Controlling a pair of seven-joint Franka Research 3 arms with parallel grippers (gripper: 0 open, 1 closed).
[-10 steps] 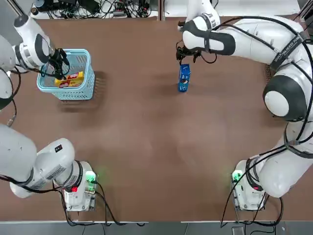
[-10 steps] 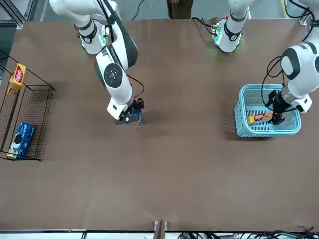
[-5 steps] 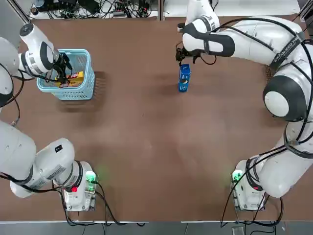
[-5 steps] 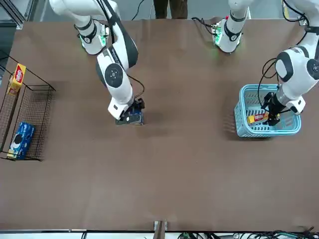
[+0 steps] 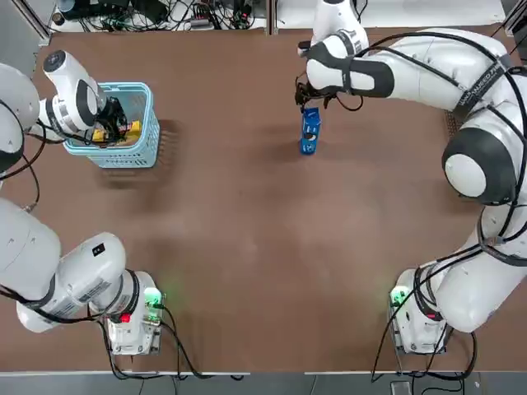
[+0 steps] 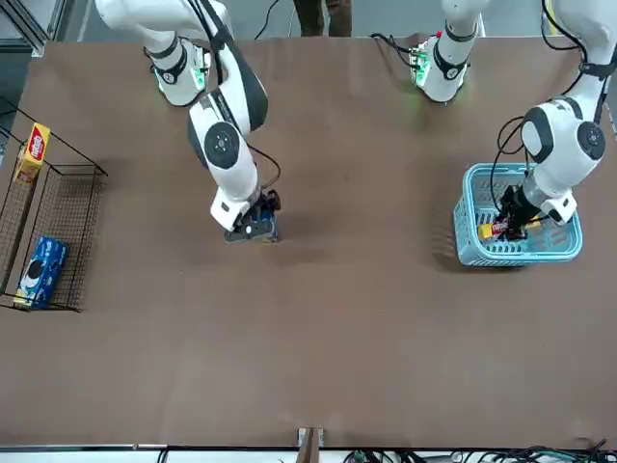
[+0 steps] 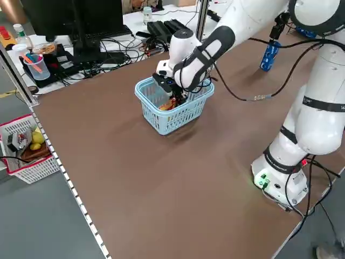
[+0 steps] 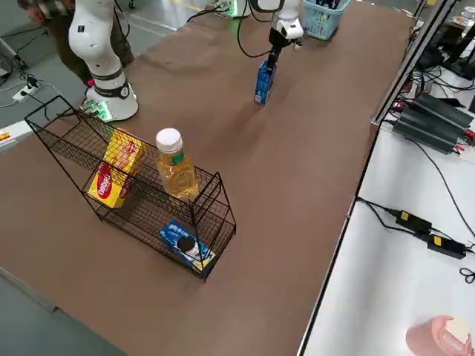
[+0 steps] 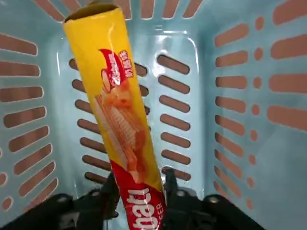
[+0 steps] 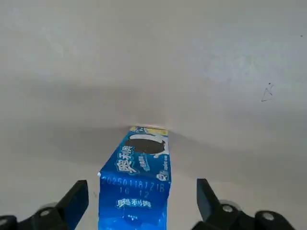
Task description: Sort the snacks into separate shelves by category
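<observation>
Left gripper [image 9: 141,194]: down inside the light blue slotted basket [image 9: 201,124], at the robot's far left of the table [image 5: 272,230]. My jaws are narrow here, closed on the yellow box [image 9: 117,105] by its red end, one finger along each long side. The box lies slanted over the basket floor, its other end reaching toward the wall. Can't tell how firmly I have it.

Right gripper [image 10: 143,203]: over the far part of the table, right of the basket. Jaws wide, one finger to each side of the blue packet [image 10: 136,182]; a strip of background shows between each finger and the packet, so not clamped on it. Packet's printed end faces my wrist camera. Its lower end rests on the table.

Wire rack [image 8: 137,196]: dark mesh, black frame, at my right side of the table. Second yellow box with a red logo [image 8: 117,169] stands tilted in it, upper tier by the front view. Bottle [image 8: 178,174] with white cap and amber liquid next along, upright, tier unclear. Second blue packet [image 8: 188,245] is down on the lower tier, near the rack's end, partly behind wires. Person's legs [image 6: 324,17] behind the table
</observation>
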